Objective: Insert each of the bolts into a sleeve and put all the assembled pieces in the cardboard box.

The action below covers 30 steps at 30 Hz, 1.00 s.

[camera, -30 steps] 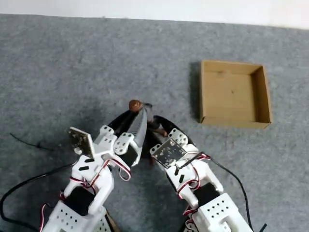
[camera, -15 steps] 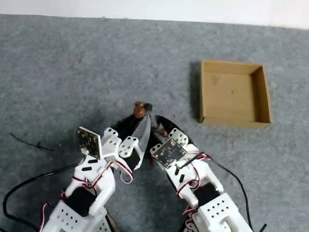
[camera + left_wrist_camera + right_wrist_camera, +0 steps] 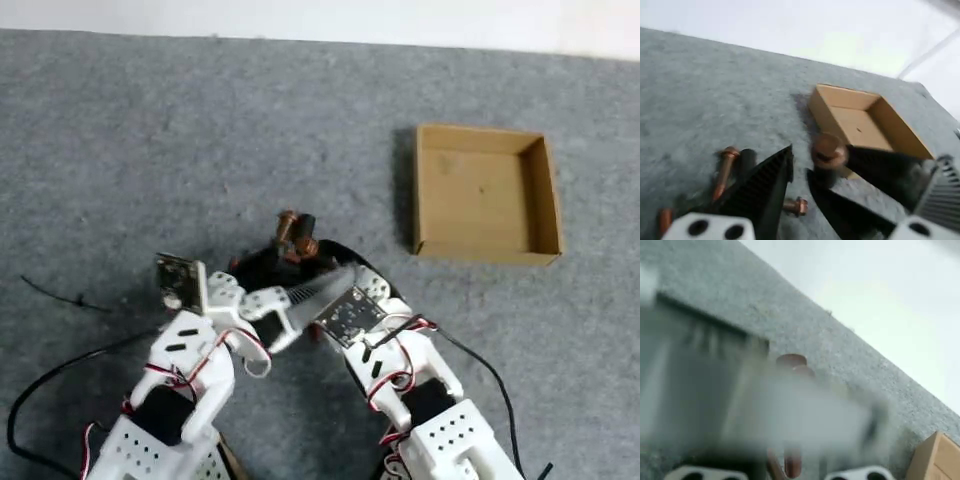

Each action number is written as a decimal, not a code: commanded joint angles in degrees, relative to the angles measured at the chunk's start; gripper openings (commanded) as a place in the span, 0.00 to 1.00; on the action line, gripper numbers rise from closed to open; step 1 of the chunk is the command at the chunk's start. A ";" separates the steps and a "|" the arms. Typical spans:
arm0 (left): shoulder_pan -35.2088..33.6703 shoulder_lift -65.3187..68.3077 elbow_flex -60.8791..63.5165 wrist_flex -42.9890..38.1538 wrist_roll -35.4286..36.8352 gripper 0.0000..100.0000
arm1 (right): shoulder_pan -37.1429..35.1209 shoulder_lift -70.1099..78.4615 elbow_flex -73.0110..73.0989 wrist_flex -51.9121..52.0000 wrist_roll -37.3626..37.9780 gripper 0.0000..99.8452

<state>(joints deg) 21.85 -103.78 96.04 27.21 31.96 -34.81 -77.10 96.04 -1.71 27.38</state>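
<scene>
high view: the left arm (image 3: 190,370) and right arm (image 3: 405,375) lean in together over a small cluster of copper bolts (image 3: 287,226) and a black sleeve (image 3: 306,222) on the grey desk (image 3: 150,130). the parts sit close together, probably so either arm can work on them. the cardboard box (image 3: 480,190) stands well apart from them, open and with nothing inside, so no assembled piece has been delivered yet

left wrist view: the left gripper (image 3: 799,162) has its jaws open nearly all the way and nothing between them. just past its tips an upright bolt (image 3: 827,150) sits head-up in a dark sleeve (image 3: 826,176), which looks like a bolt being seated. a dark wedge beside it may belong to the other arm. a loose bolt (image 3: 724,171) lies flat on the desk, and a short bolt (image 3: 796,205) lies nearer the jaws. the box is beyond them

right wrist view: a blurred grey shape crosses in front, with a bolt head (image 3: 791,360) above it. i cannot tell whether the right gripper (image 3: 781,465) is parted or closed, or what it has
</scene>
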 commanded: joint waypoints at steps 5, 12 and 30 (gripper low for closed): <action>-12.18 -0.84 0.13 -6.42 8.44 0.40 | -0.22 -1.10 6.20 -0.40 0.53 0.00; -14.99 -0.84 -0.13 -6.42 11.16 0.40 | 1.63 -1.19 6.20 -0.75 0.44 0.00; -14.99 -0.75 1.10 -6.42 10.99 0.40 | 23.78 -0.31 -5.14 -3.12 -9.49 0.00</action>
<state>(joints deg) 7.34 -103.78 96.04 22.11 42.51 -16.35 -77.10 95.96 -2.77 23.96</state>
